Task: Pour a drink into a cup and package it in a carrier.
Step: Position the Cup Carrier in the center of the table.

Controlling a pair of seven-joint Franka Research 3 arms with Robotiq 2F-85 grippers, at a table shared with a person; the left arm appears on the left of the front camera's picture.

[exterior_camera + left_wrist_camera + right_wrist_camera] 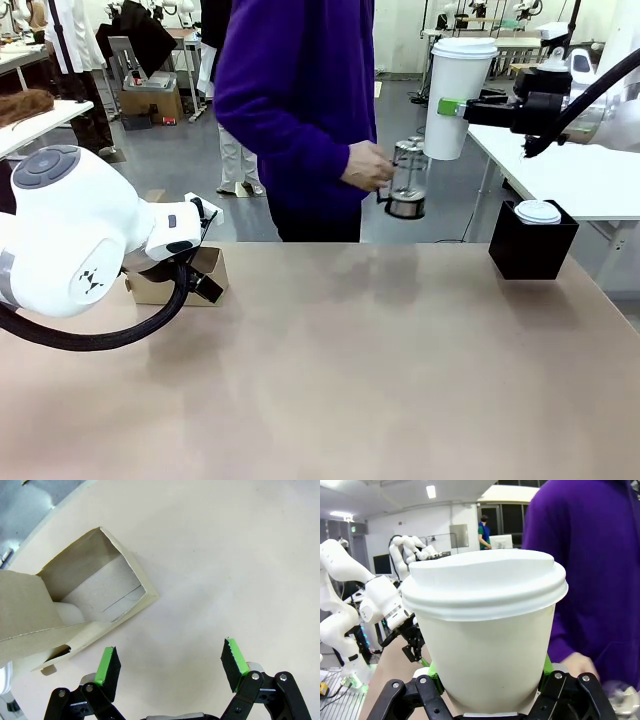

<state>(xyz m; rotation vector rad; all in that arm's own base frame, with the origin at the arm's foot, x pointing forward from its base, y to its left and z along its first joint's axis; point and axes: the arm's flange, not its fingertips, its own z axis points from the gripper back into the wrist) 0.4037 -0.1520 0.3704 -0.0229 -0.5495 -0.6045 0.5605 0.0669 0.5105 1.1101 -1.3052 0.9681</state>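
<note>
Careful: your right fingers [450, 106] clamp the tall white lidded paper cup [458, 80], it may slip; left fingers [107, 667], apart, may push the brown cardboard carrier [95, 565].

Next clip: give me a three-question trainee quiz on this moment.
1. True or false: the right tool is shut on the cup.
2. What holds the carafe? A the person's hand; B the table; C the black box.
3. Fill in: the carrier sits beside the open ___ tool.
Key: 1 true; 2 A; 3 left tool.
</note>
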